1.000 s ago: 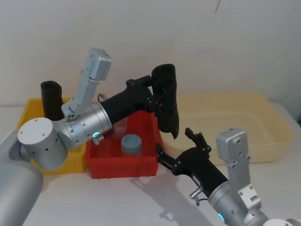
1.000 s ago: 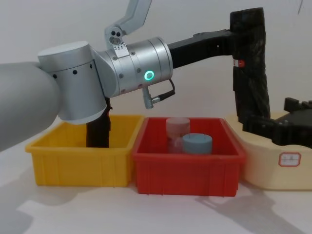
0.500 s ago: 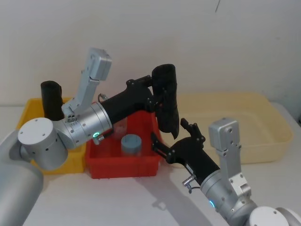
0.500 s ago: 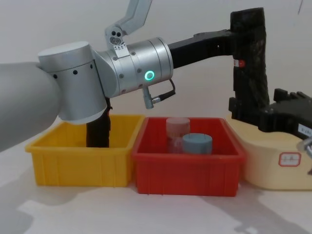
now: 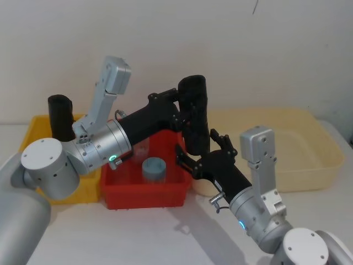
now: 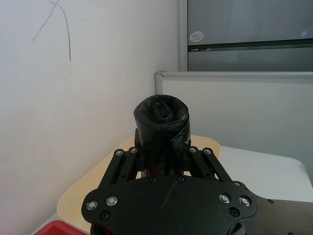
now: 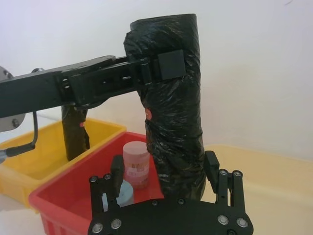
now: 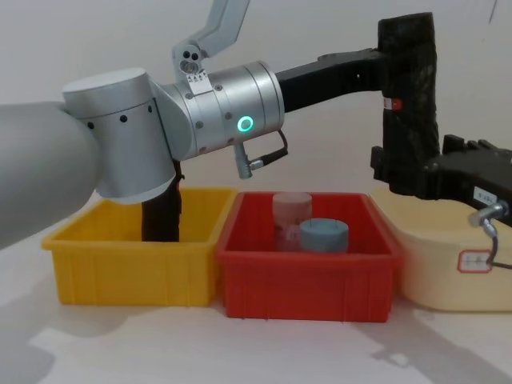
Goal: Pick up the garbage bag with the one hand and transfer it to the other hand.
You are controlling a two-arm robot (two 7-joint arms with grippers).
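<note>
Garbage bag (image 5: 196, 118) stands upright in the air, above the 2 o'clock corner of the red bin (image 5: 143, 196) in the head view. The left gripper (image 5: 182, 110) reaches it from 8 o'clock on its thick silver arm with the green ring (image 8: 245, 123). It is pinched on the upper part of the roll, and in the right wrist view one finger pad (image 7: 171, 64) lies flat against the crinkled film. A small red-and-white sticker (image 8: 390, 103) sits on the roll just below that grip.

The right gripper (image 5: 201, 152) comes up from 5 o'clock to the garbage bag's lower end. Its fingers are spread, one on either side of the roll. In the right wrist view one finger (image 7: 117, 171) stands a little off the film, and the other is just beside it. I cannot tell whether that one touches.

The red bin holds a grey-blue cylinder (image 5: 154, 168) and a translucent pink jar (image 8: 292, 212) behind it. At 9 o'clock of the red bin is the yellow bin (image 5: 33, 135), with a second black roll (image 5: 60, 116) standing in it. At 3 o'clock of the red bin lies the cream tray (image 5: 309, 160).
</note>
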